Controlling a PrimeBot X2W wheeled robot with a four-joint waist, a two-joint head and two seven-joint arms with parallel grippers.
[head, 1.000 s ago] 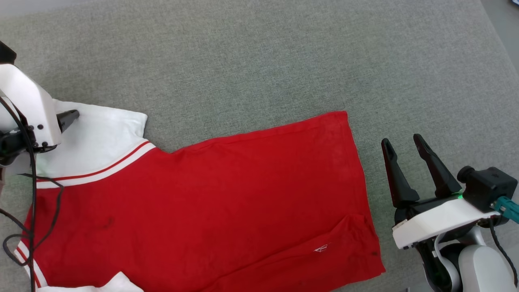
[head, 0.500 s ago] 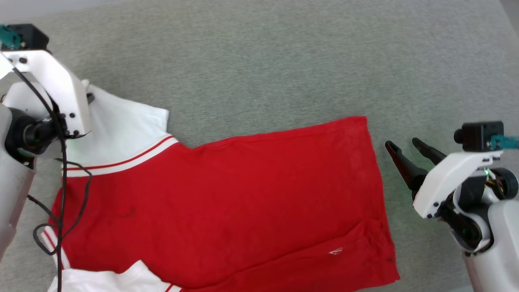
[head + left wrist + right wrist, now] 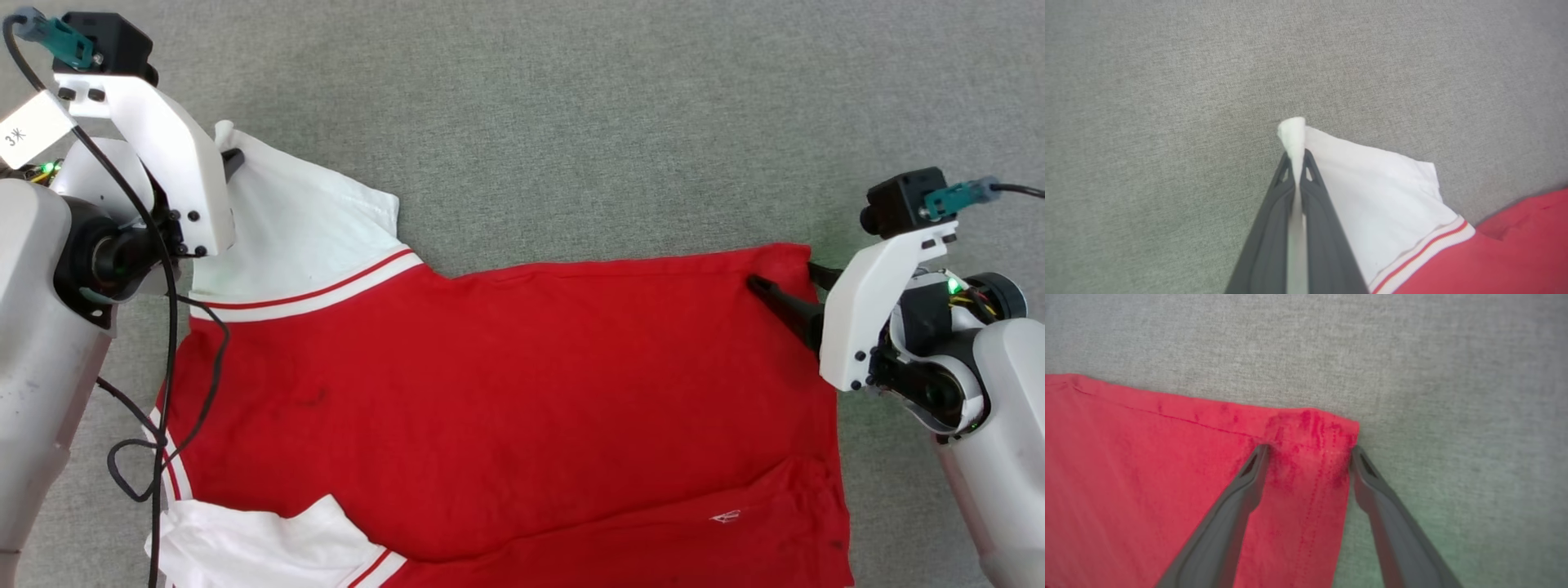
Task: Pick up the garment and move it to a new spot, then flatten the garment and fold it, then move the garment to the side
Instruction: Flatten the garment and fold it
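The garment, a red shirt with white sleeves and red-and-white trim, lies spread on a grey cloth surface, plain side up. My left gripper is shut on the far corner of the upper white sleeve, and a white tuft sticks out past its tips. In the head view that left gripper sits at the sleeve's raised tip. My right gripper is open and straddles the garment's far hem corner, one finger on the red cloth, one just off its edge. From the head it is the right gripper at the garment's upper right corner.
Grey fabric surface stretches bare beyond the garment. A second white sleeve lies folded at the lower left. Black cables hang from my left arm over the garment's left edge.
My left gripper has shut on the sleeve corner and lifted it slightly. My right gripper has moved onto the hem corner. The head camera has shifted, sliding the scene rightward.
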